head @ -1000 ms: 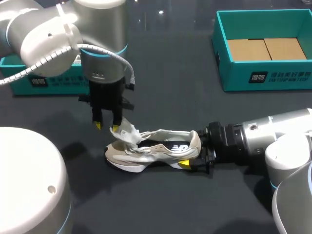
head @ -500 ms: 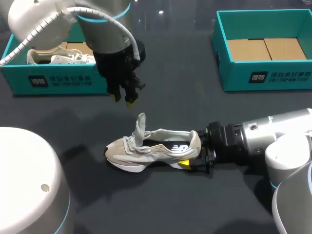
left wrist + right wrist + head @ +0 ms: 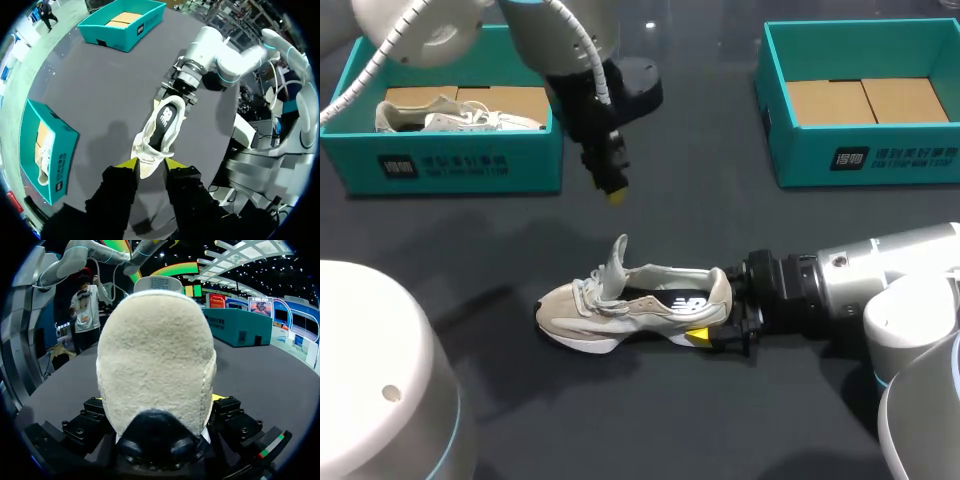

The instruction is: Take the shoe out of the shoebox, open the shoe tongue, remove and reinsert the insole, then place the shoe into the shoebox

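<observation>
The right gripper (image 3: 720, 318) is clamped on the heel of the shoe (image 3: 620, 305) from 2 sides. The shoe lies on its sole, long axis across the table (image 3: 700, 210), toe toward my left, tongue (image 3: 616, 262) standing up. The left gripper (image 3: 616, 190) hangs above it, not touching, its 2 fingers slightly parted and holding nothing. Dark table shows on every side of the shoe. The left shoebox (image 3: 460, 165) and right shoebox (image 3: 860, 155) stand well apart from it.

Your head view: even overhead light on dark table (image 3: 720, 200), one small glare spot near far edge. Soft shadow of left arm (image 3: 570, 60) falls on table left of shoe (image 3: 640, 305); thin dark shadow hugs sole. White housing (image 3: 380, 380) at near left reads brightest. Your left wrist view: arm shadow lies beside shoe. Your right wrist view: shoe heel lit bright from above.
</observation>
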`<control>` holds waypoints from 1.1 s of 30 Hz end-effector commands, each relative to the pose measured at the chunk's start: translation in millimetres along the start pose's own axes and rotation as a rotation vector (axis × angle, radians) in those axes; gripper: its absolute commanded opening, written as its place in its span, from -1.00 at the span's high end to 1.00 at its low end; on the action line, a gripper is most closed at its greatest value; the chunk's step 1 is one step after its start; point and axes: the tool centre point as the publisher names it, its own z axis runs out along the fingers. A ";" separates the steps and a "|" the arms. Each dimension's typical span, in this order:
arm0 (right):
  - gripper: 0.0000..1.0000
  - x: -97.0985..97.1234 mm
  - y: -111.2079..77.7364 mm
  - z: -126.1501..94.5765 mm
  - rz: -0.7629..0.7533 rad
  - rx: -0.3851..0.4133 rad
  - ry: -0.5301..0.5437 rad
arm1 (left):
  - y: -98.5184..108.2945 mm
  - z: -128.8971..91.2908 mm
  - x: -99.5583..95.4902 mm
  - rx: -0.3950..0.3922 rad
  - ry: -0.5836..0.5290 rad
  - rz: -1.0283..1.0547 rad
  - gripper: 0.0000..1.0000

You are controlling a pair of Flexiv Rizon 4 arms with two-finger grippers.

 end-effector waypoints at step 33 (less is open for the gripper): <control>1.00 -0.6 -1.7 1.8 0.001 0.003 -0.001 | -37.1 78.0 48.0 -0.053 0.052 0.772 1.00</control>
